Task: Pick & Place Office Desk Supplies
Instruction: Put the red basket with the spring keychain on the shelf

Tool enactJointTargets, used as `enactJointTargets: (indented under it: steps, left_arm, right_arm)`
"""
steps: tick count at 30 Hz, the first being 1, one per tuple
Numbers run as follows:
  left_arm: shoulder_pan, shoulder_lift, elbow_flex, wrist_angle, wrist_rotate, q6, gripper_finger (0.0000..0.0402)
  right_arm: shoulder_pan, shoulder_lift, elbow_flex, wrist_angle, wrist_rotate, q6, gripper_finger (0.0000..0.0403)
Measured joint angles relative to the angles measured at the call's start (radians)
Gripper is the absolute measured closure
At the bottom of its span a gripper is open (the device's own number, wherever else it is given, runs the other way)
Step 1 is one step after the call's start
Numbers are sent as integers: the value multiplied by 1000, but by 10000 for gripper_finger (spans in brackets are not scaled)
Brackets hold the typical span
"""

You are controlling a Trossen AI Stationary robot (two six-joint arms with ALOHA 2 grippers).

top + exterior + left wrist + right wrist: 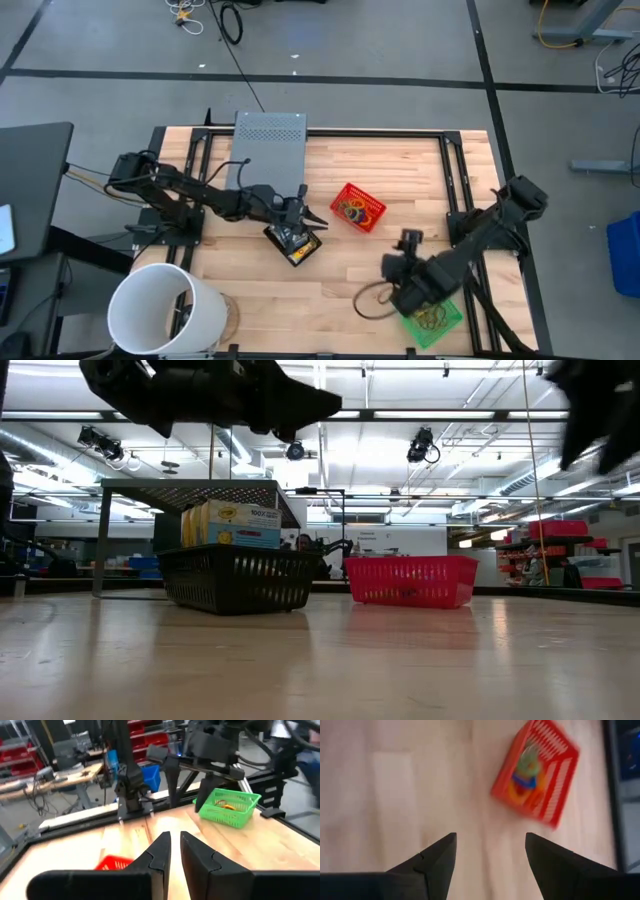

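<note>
Above the black basket at mid-table, where crayon boxes stand, the left gripper hovers with fingers nearly together, holding nothing. At the near right, the right gripper spreads wide and empty beside the green basket; rubber bands fill the red basket between them.

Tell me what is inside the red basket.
The red basket holds a tangle of rubber bands in orange, blue and green. Anything beneath that pile is covered. No crayon box shows in it.
</note>
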Motion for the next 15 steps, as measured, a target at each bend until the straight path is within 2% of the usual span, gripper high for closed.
enactJointTargets:
  steps: [4,7,12,15]
  left_arm:
    - [51,0,0,-8,28,-55,351]
    - [78,0,0,0,46,-62,351]
    - [104,-1,14,76,65,-23,351]
    - [131,-18,43,66,116,-21,351]
  right_arm:
    - [-93,0,0,66,73,-178,158]
    - [-157,0,-24,143,88,-318,158]
    - [-275,-1,-145,260,86,-490,158]
    - [-354,-4,-222,363,85,-539,158]
